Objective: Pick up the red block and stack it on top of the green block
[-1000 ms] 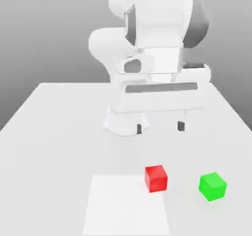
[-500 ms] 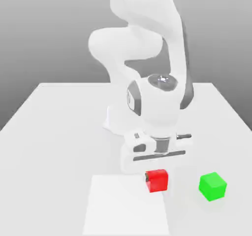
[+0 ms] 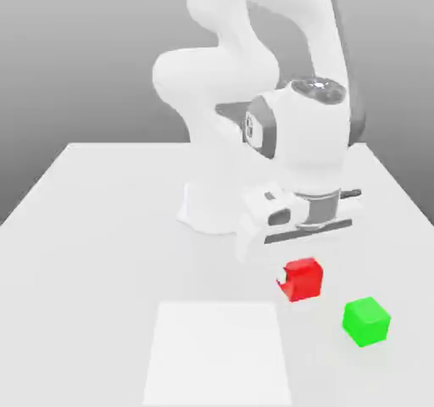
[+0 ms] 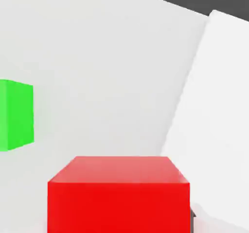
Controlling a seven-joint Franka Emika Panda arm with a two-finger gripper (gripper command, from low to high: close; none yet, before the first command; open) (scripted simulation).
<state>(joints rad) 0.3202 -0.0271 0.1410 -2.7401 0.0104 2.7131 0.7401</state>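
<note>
In the exterior view, the arm (image 3: 318,134) reaches from its base (image 3: 216,202) at the far part of the surface (image 3: 102,253) toward the near part. The gripper (image 3: 302,277) points down, somewhat tilted, with its fingers (image 3: 281,275) clenched on the red block (image 3: 303,280). The red block hangs in the grasp, raised off the surface, to the exterior view's left of the green block (image 3: 366,321) and apart from it. The green block rests on the surface in the near part, toward the exterior view's right, with one corner turned to the near side. A flat white square (image 3: 217,354) lies on the near part of the surface, to the exterior view's left of both blocks, with nothing on it.

In the hand view, the red block (image 4: 118,205) sits close to the camera, one face squarely toward it, and a small dark bit of a finger shows just beside it. The green block (image 4: 19,114) stands on the surface, apart from the red block. The white square (image 4: 214,110) lies beyond, with a dark area past the edge of the surface.
</note>
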